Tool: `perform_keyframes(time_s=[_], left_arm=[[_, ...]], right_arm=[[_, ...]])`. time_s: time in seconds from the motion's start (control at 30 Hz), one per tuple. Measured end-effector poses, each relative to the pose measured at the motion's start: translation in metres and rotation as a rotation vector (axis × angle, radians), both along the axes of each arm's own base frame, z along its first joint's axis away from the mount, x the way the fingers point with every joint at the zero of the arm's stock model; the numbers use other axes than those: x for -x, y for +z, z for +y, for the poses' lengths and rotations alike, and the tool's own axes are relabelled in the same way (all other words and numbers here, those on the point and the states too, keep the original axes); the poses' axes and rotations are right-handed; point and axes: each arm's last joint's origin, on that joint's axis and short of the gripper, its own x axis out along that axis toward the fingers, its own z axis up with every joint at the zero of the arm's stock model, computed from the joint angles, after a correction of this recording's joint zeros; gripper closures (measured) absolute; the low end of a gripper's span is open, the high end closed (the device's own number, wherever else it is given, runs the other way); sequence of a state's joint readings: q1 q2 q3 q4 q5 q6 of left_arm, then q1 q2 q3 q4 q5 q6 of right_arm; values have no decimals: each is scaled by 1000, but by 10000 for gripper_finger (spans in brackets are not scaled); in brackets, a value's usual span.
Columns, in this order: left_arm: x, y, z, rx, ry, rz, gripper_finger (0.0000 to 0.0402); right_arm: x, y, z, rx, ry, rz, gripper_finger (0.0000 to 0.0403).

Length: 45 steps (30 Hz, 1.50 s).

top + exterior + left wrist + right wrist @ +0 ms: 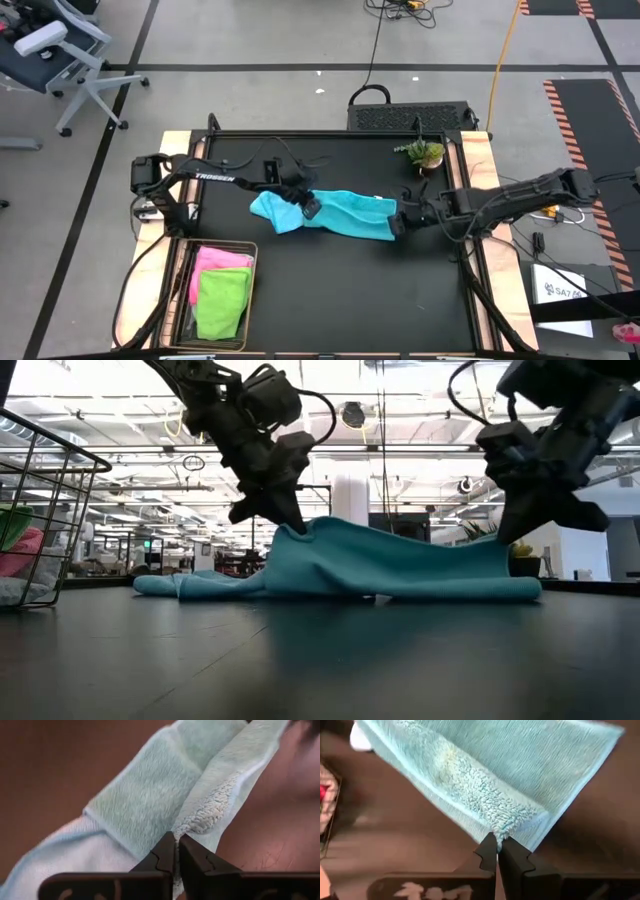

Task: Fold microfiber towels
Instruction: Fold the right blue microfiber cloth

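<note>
A teal microfiber towel [340, 213] lies stretched across the middle of the black table, partly doubled over. Its upper edge is raised between my two grippers and its lower part [400, 588] rests on the table. My left gripper [310, 207] is shut on the towel a little left of its middle. My right gripper [398, 222] is shut on its right end. A pink towel [222, 260] and a lime green towel [222, 302] lie in the wire basket [250, 300] at the near left. My left gripper pinches a raised edge of the teal towel [184, 827] between its two fingers, slanting down from the left. That spot is lifted into a peak [292, 528]; the towel's left tail [165, 585] lies on the table. My right gripper pinches a bunched corner of the teal towel's right end [501, 831] between its two fingers, slanting down from the right. The looped inner side shows beside the fingertips, where layers meet. This end is held up [505, 550], with the cloth below it on the table.
A small potted plant [424, 153] stands at the far right of the table, behind my right arm. The wire basket fills the near left corner. Bare black tabletop [350, 290] lies in front of the towel.
</note>
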State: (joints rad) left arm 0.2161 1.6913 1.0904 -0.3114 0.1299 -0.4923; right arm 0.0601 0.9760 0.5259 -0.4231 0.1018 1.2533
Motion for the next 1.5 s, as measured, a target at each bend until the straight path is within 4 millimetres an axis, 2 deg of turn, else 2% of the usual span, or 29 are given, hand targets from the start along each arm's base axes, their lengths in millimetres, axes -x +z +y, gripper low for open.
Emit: perform_keyframes(time_s=[0.2, 0.37, 0.77, 1.03, 1.2, 1.33, 1.5], left_arm=[[-4, 4, 2, -70, -19, -53, 359], [-3, 3, 3, -94, -18, -35, 356], [-7, -20, 23, -87, -45, 6, 354], [-4, -16, 51, -144, -16, -57, 352], [-1, -15, 60, -157, 8, -59, 323], [1, -5, 61, -151, 9, -101, 324], [1, 6, 50, -142, -31, -133, 348]], right_arm=[[0, 0, -14, 24, -22, 6, 403], [2, -1, -15, -9, -17, 29, 403], [6, -4, -21, -6, -48, 81, 403], [7, -4, -23, -7, -58, 80, 403], [7, -4, -24, 11, -73, 82, 403], [8, -4, -31, 86, -149, 89, 403], [12, -5, -42, 117, -188, 122, 403]])
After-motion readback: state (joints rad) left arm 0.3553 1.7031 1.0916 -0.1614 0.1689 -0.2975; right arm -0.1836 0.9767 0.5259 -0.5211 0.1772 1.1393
